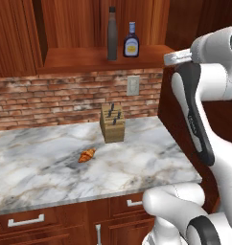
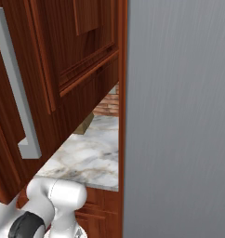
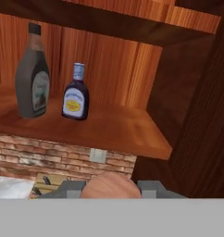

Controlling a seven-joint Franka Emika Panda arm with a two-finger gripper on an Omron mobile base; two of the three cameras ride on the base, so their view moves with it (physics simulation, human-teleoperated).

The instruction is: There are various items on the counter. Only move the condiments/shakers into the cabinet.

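Two down already with the dark-brown bottle (image 3: 34, 74) and blue bottle (image 3: 76, 92) standing on the cabinet shelf (image 3: 114, 132), and my gripper (image 3: 110, 187) is clamped on the brown shaker (image 3: 110, 186) at about shelf level, so next I'd lift it over the edge and set it beside them.

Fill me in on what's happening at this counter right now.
The robot arm is clearing condiments off the marble counter into the wall cabinet. The tall dark-brown bottle and the small dark-blue bottle already stand on the shelf. The gripper is shut on the brown shaker, raised near the shelf's right end. The croissant and the knife block stay on the counter.
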